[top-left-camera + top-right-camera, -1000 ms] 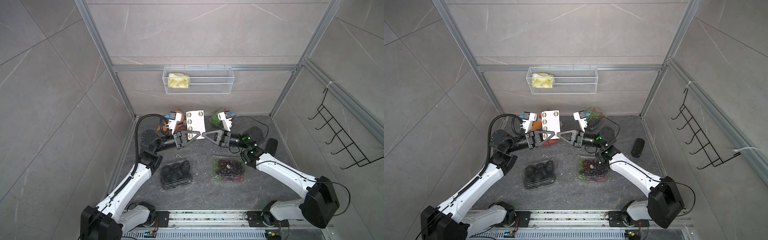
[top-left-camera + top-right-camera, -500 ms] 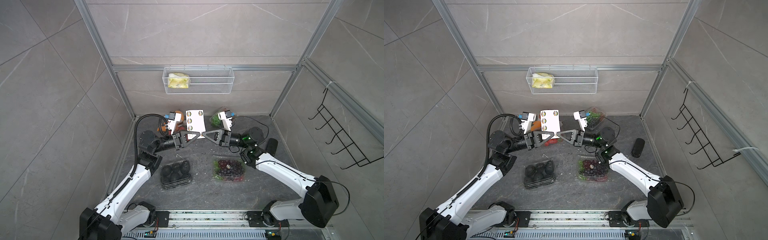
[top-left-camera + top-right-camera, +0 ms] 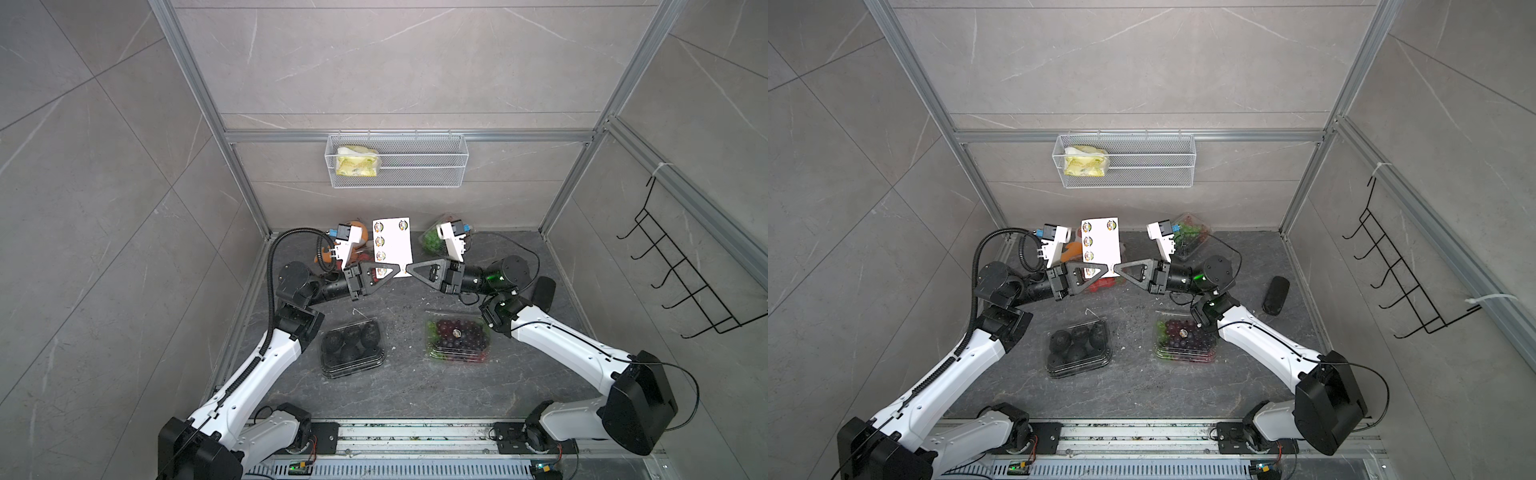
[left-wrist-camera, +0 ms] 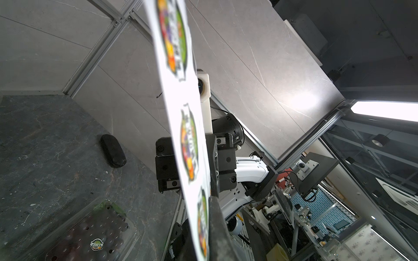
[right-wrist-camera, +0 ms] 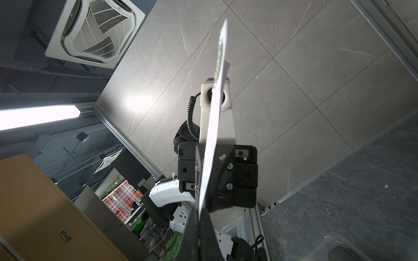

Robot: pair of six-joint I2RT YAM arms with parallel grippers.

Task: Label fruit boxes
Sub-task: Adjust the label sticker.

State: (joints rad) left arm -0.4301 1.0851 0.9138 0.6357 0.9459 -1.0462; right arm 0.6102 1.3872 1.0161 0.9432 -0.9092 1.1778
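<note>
Two robot arms meet tip to tip over a dark stone floor [image 3: 399,386], sharing a raised white sticker sheet [image 3: 391,245] between them. The right gripper [image 3: 409,268] is clamped on the sheet's lower corner. Its wrist view shows the paper rising edge-on from between the closed fingers [image 5: 203,235]. The left gripper [image 3: 396,267] is also closed, at the sheet's lower edge, directly facing its partner. From its wrist view the paper runs along one finger [image 4: 217,228], but whether it pinches the backing or only the rim of a label is hard to tell.

The fruit boxes lie around the pair.

- **Dark fruits:** the punnet of dark fruits [image 3: 351,345] sits on the floor below the left gripper, toward the robot's base.
- **Purple grapes:** the punnet of purple grapes [image 3: 457,340] sits likewise below the right gripper, with a round sticker [image 3: 457,332] on its lid.
- **Green grapes:** the punnet of green grapes [image 3: 1192,237] rests beyond the right gripper, near the back wall.
- **Strawberries:** the punnet of strawberries [image 3: 1102,285] shows red directly under the left gripper, mostly hidden by it.

An orange plush toy [image 3: 358,232] lies beyond the left gripper. A black object [image 3: 1276,295] lies well out past the right gripper's wrist.
</note>
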